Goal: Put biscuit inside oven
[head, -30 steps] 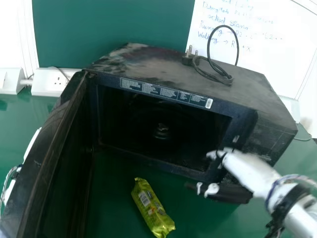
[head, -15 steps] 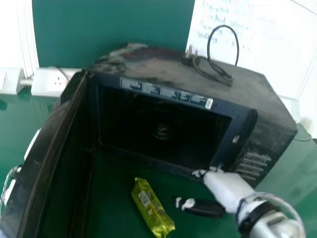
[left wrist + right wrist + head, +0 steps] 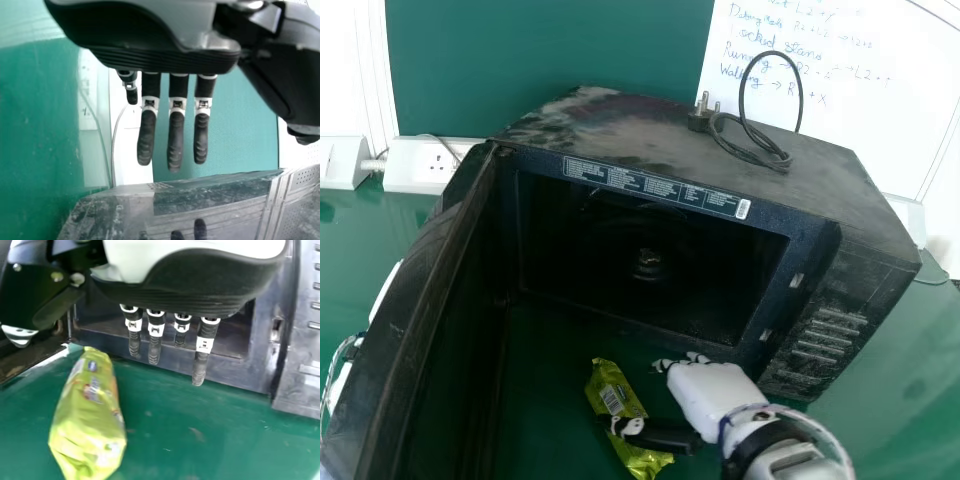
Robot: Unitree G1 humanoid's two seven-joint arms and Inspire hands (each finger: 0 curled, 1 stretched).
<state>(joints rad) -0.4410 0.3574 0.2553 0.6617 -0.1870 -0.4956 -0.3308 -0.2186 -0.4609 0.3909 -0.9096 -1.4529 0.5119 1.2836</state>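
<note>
A green wall panel (image 3: 540, 60) rises at twelve o'clock, with a whiteboard (image 3: 850, 110) at one. The green surface (image 3: 880, 370) carries your oven (image 3: 650, 120), its door (image 3: 430, 300) swung out towards nine o'clock, presumably to free the mouth for loading. Your idle left hand (image 3: 165, 45) has straight fingers. Your right hand (image 3: 710, 395), at five o'clock, holds nothing: its fingers reach out, thumb wide, apparently to straddle the biscuit packet (image 3: 610, 390) at six o'clock, outside the oven. You cannot tell whether the thumb touches it.
</note>
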